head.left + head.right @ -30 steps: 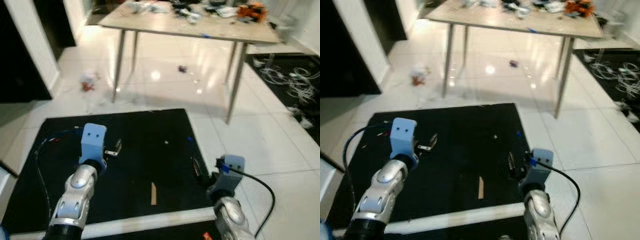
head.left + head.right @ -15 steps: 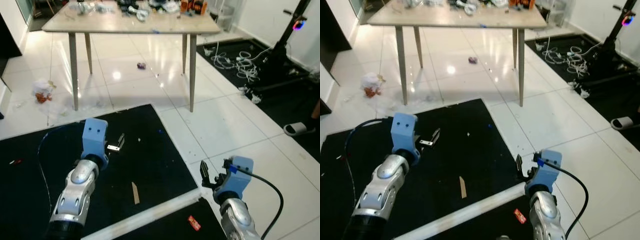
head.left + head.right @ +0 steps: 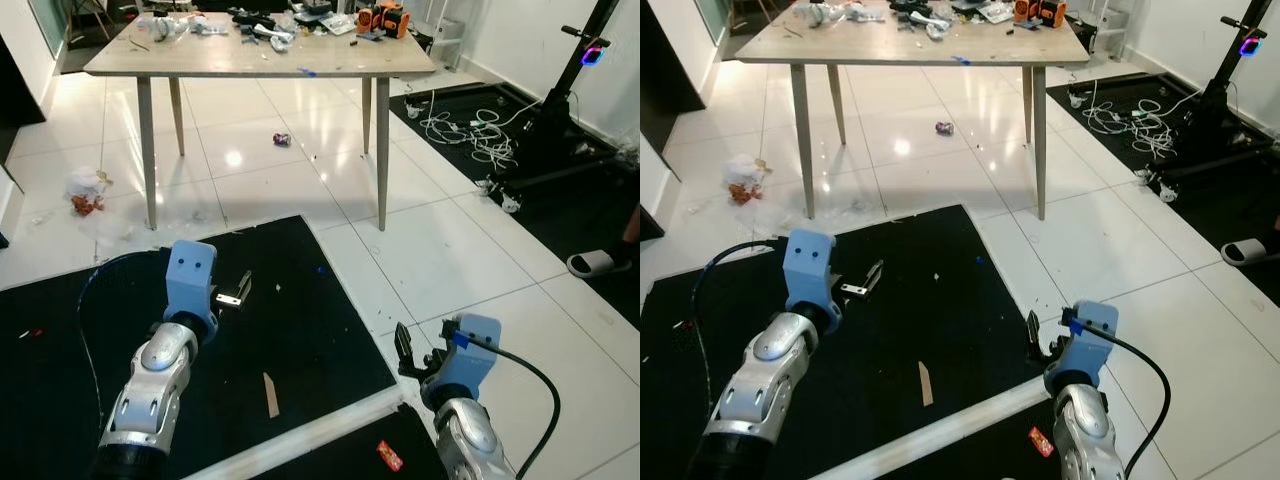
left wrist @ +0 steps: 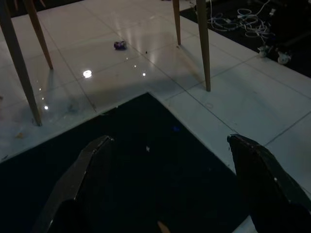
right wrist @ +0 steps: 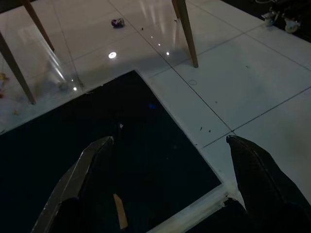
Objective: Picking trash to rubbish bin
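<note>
Tiled floor (image 3: 440, 240): black mat (image 3: 290, 330), perhaps wrappers (image 3: 281, 139).

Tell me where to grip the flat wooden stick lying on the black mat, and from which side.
Grip the stick across its narrow middle, coming straight down from above. It lies flat on the black mat, so only the long edges offer hold. The left gripper with open jaws looks nearest.

Glossy white tile floor (image 3: 450, 240), matt black mat (image 3: 290, 330), wooden table (image 3: 260, 60).

I see a cluttered wooden table (image 3: 120, 62) on white tiles, a black floor mat (image 3: 300, 300) in front, tangled white cables (image 3: 470, 125) beside a black stand (image 3: 570, 100), a grey slipper (image 3: 598, 261).
</note>
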